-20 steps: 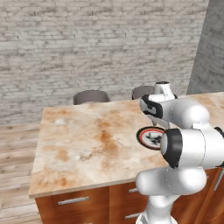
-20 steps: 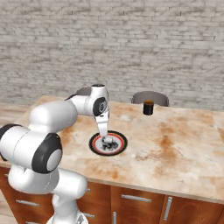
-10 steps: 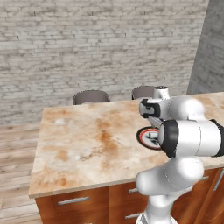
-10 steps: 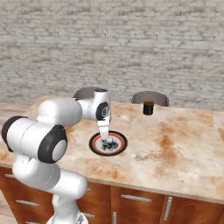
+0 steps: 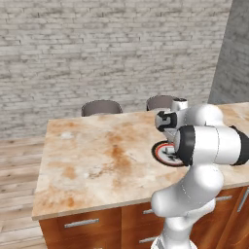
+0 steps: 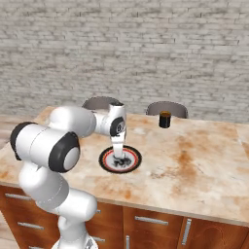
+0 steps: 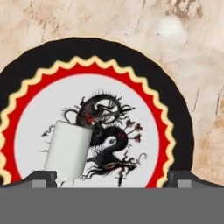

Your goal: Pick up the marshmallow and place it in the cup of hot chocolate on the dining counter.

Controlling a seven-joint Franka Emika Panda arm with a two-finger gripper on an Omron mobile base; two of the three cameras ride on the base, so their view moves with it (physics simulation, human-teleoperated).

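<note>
A white, cylinder-shaped marshmallow (image 7: 68, 151) lies on a round plate (image 7: 144, 109) with a black and red rim and a dragon drawing. My gripper (image 7: 112, 178) hangs low over this plate, open, its fingertips (image 7: 41, 177) wide apart; the marshmallow sits between them, close to the left one. From the right base view, the gripper (image 6: 118, 154) points straight down at the plate (image 6: 131, 163). The cup of hot chocolate (image 6: 165, 119), a small black mug, stands at the far edge of the dining counter (image 6: 194, 160), well beyond the plate.
Two round dark stools (image 6: 100, 102) (image 6: 167, 108) stand behind the counter, before a grey brick wall. My own elbow covers part of the plate (image 5: 160, 151) in the left base view. Wooden drawers (image 6: 151, 221) front the counter (image 5: 97, 155).
The arm's elbow has moved up in both base views while the hand has stayed low over the plate. The marshmallow and mug have not moved.
</note>
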